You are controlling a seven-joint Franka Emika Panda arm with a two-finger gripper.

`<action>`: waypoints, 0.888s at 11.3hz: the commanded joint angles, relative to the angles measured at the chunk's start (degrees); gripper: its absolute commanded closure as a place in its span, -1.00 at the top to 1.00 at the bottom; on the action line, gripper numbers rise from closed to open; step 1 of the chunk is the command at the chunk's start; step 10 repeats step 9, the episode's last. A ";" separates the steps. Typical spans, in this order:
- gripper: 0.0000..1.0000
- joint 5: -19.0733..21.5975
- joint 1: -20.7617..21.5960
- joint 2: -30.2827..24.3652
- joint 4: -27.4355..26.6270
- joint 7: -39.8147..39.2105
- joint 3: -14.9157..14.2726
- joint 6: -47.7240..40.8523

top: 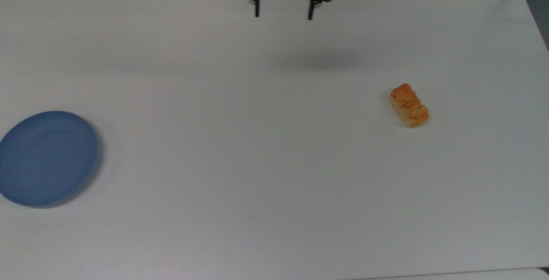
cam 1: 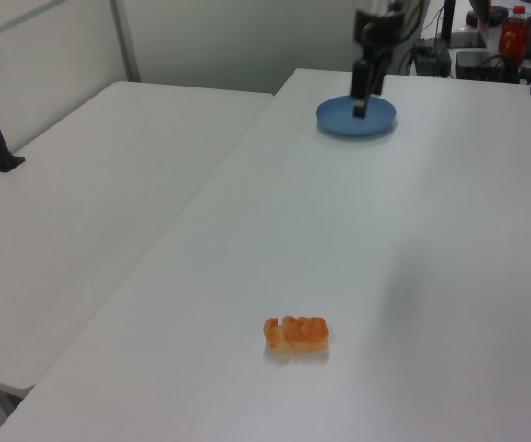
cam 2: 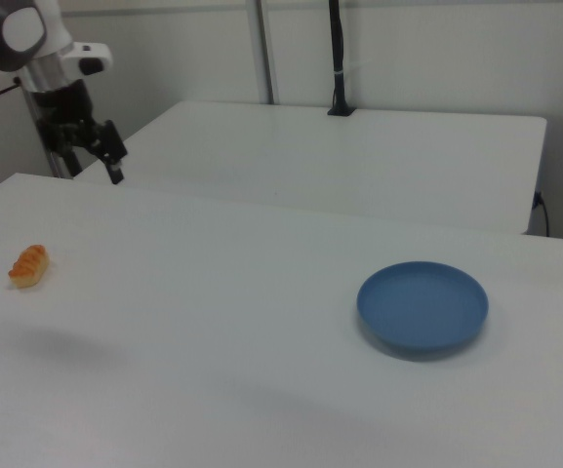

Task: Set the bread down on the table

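Bread (top: 409, 105) lies alone on the table (top: 257, 143); the gripper (top: 283, 14) hangs high, jaws wide and empty (right view adds its white arm (cam 2: 18, 34)).

top view: looks steeply down on my tabletop (top: 257, 164) from high; plate (top: 46, 158) at 9 o'clock, bread (top: 408, 105) at 3.
left view: low, near the bread (cam 1: 295, 334) end, facing along the tabletop toward the plate (cam 1: 356, 116) at 12 o'clock.
right view: opposite end, plate (cam 2: 422, 306) near, bread (cam 2: 28, 265) at 9 o'clock.
shared: tabletop, plate, bread, my claw (top: 283, 14).
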 commanded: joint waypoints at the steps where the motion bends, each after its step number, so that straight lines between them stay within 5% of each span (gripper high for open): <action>1: 1.00 3.27 -3.00 -6.95 -10.27 -8.27 -5.97 0.34; 4: 1.00 7.40 -3.09 -8.28 -10.65 -13.04 -11.25 0.34; 10: 1.00 7.50 -3.26 -6.71 -6.89 -12.07 -14.34 -0.54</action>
